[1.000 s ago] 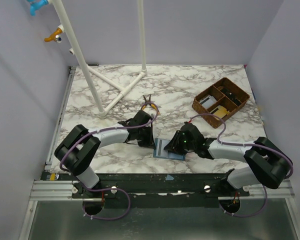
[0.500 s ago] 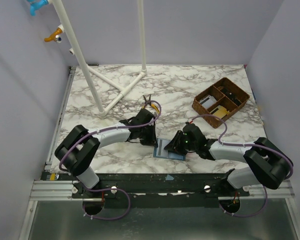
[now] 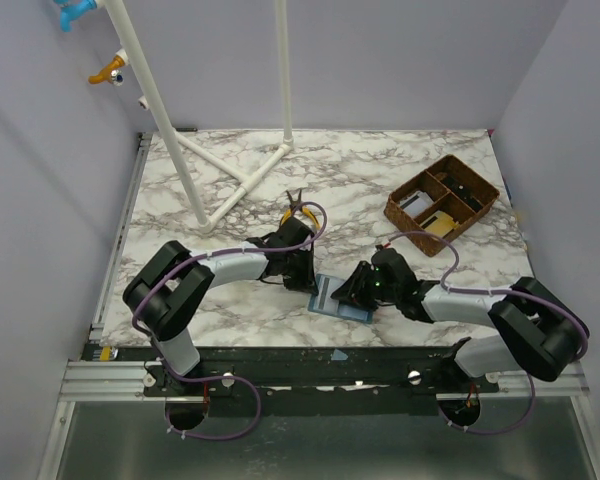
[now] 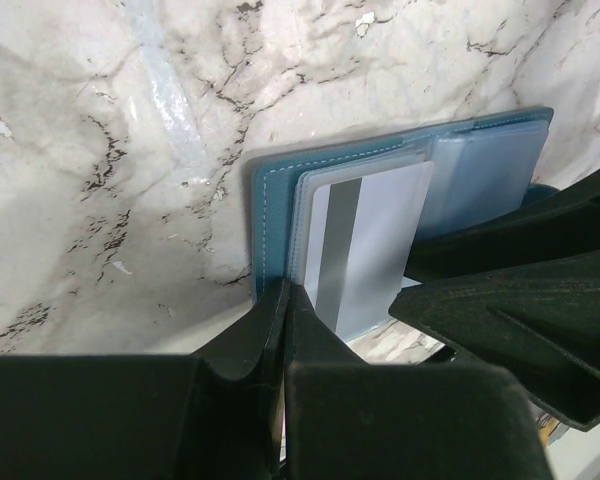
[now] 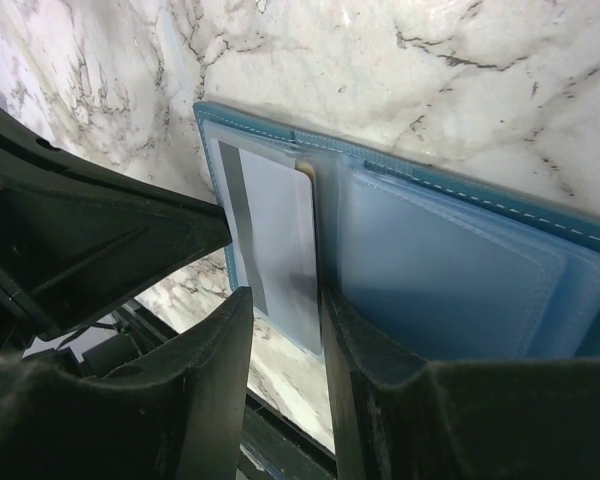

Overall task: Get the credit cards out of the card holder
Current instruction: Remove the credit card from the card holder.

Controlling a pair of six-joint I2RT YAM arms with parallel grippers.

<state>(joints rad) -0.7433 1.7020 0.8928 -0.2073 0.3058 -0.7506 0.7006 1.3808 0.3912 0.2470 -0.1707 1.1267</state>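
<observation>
At the near edge of the marble table (image 3: 380, 180), both arms reach inward over the open card holder (image 3: 352, 312).

Both arms are folded low, elbows out to the sides and wrists angled toward each other, so the two grippers nearly meet over the holder, which lies flat and spread open, well apart from the brown tray (image 3: 412, 233). The left gripper (image 3: 306, 282) has its fingers pressed together, their tips at the holder's edge beside a grey-striped card (image 4: 365, 245) that sits in the left pocket. Whether they pinch anything I cannot tell. The right gripper (image 3: 352, 292) comes from the opposite side with its fingers a little apart and pointing down, the card's edge and the holder's fold showing in the gap between them.
</observation>
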